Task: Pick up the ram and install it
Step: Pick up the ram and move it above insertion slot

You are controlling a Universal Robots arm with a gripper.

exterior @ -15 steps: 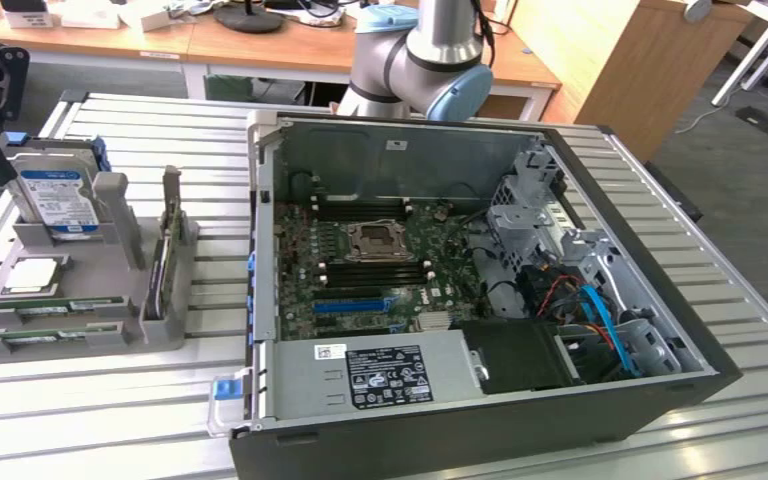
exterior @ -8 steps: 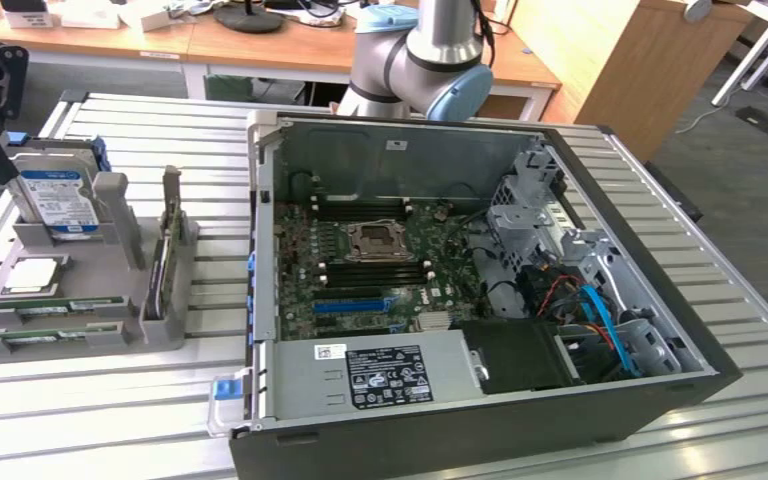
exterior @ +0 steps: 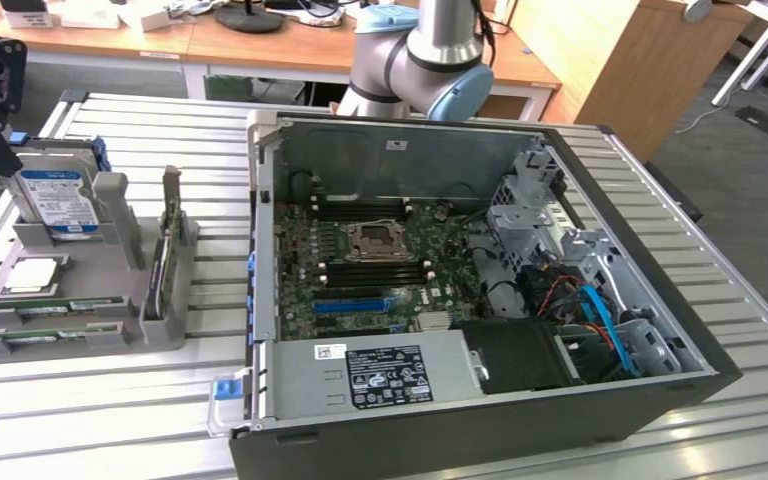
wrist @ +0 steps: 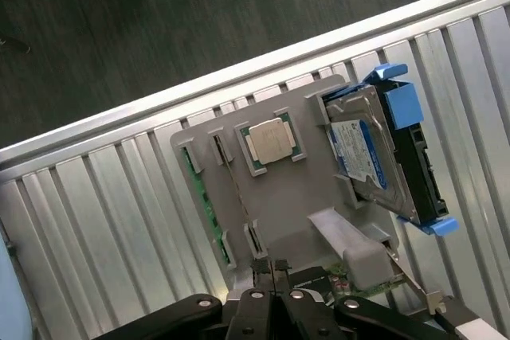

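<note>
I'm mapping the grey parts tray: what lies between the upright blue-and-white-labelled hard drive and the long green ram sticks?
The square silver processor chip sits between the hard drive and the green ram sticks, as the exterior view shows.

Hard drive (exterior: 57,203) upright in grey tray (wrist: 283,197); computer case (exterior: 491,450) open.

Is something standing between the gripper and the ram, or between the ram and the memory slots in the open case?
Nothing visible blocks the shut gripper from the ram lying in the gray holder; the hard drive stands aside. Toward the memory slots, only the case wall rises between.
</note>
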